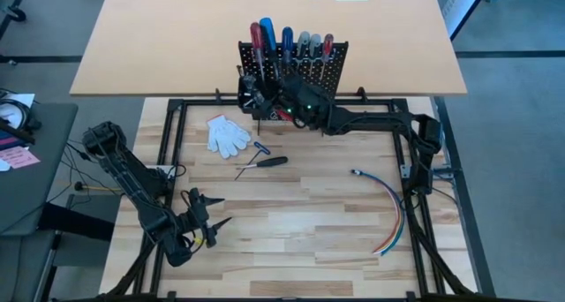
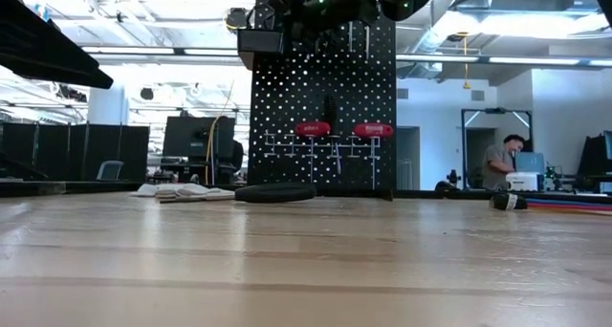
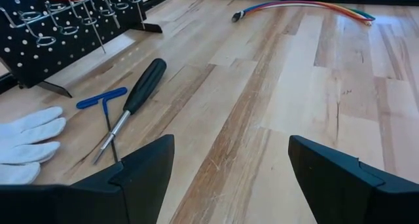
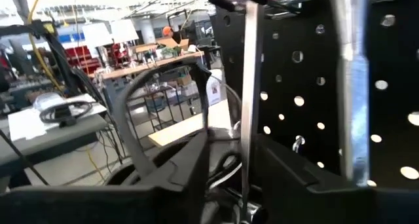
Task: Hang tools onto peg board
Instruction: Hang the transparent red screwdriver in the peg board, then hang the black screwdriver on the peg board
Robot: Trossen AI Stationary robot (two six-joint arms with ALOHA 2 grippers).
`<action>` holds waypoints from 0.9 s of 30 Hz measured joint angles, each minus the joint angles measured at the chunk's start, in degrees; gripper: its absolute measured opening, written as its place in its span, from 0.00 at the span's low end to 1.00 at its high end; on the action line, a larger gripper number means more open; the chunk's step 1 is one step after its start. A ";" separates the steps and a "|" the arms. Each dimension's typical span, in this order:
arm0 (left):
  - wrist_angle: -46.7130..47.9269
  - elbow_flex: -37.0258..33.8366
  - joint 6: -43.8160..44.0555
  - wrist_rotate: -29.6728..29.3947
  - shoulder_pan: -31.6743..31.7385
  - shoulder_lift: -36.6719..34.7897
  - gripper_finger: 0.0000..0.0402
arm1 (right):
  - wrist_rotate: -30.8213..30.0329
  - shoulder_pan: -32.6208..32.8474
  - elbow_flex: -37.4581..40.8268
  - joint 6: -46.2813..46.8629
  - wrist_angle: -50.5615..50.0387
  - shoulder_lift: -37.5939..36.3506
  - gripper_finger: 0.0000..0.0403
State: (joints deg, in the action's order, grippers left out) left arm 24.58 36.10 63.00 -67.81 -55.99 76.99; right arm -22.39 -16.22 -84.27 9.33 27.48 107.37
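Right hand (image 1: pixel 259 97): at peg board (image 1: pixel 331 53), opening around a thin shaft (image 4: pixel 247 86) — risk: misses its hook, drops.
Left hand (image 1: pixel 212 222): open, idle over worktop (image 1: pixel 309 205).
Screwdriver (image 1: pixel 265 163): unhung.

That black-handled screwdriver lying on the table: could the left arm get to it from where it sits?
Probably yes. The left tool is open, and only bare wood lies between it and the black-handled screwdriver; the blue T-handle key lies right beside it.

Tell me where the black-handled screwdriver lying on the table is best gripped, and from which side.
Probably the black handle of the screwdriver, taken from straight above: it lies flat, and the handle is its thickest part. The blue T-handle tool lies right against the thin shaft, so closing across the handle's far end should avoid it. The open left gripper is nearest.
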 joint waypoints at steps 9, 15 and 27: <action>-0.02 0.00 0.00 0.00 0.00 0.00 0.74 | 0.02 0.86 0.02 -6.27 -5.41 -3.98 0.57; -0.07 0.00 0.11 0.00 -0.02 0.00 0.74 | -0.01 1.66 0.02 -7.02 -12.30 -7.41 0.59; -0.07 0.00 0.21 0.00 -0.02 0.00 0.74 | -0.52 4.81 0.02 -13.43 -21.82 -12.70 0.59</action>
State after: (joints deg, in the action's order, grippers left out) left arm 24.51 36.10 63.21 -67.81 -56.01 76.99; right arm -22.92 -11.40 -84.25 -4.11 5.65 94.68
